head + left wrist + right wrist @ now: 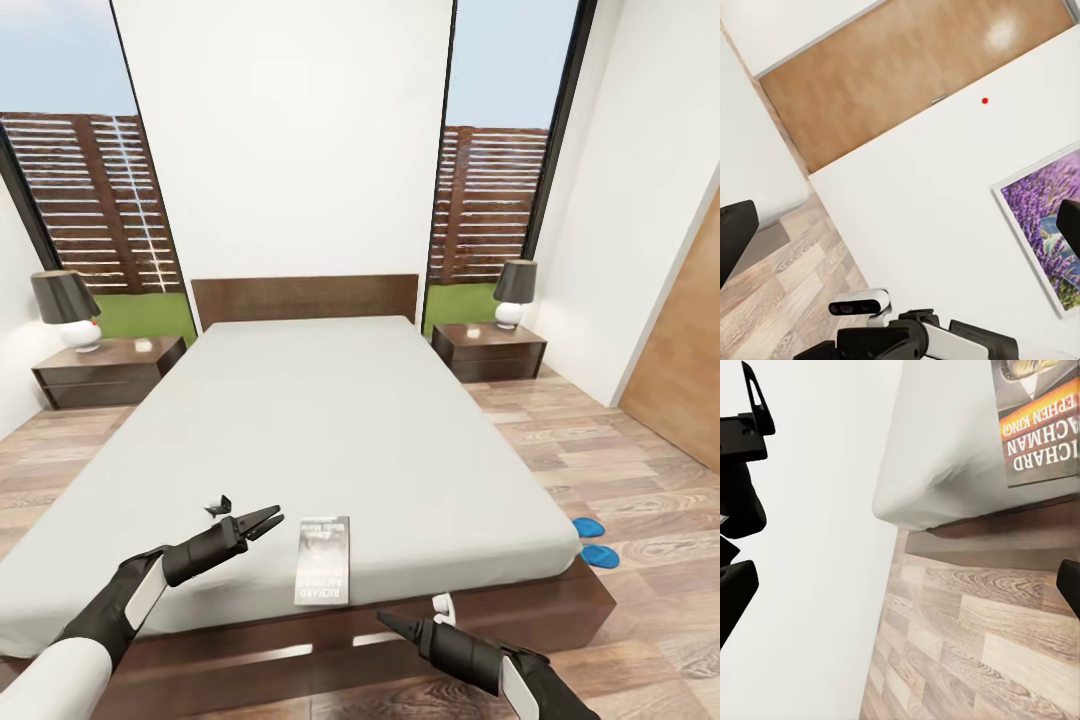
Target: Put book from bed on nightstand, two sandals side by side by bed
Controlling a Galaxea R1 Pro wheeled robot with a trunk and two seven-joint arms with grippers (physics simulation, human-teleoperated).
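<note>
Book (323, 560) lies flat on bed (330, 420) near its foot edge, between left gripper (262, 521), jaws wide open, and right gripper (392, 624), state indeterminate; sandals (594, 541) on floor at bed's right corner.

The bed (560, 610) is framed in dark brown wood with a faint sheen, and its mattress (330, 420) is covered in plain pale grey cloth, smooth and matt. The book (323, 560) is bound in a slightly glossy paper cover (dark photo, orange band). The floor (600, 450) is laid in light wood planks with visible grain. Both nightstands (105, 372) are finished in the same dark wood. The sandals (594, 541) look like bright blue smooth plastic.
</note>
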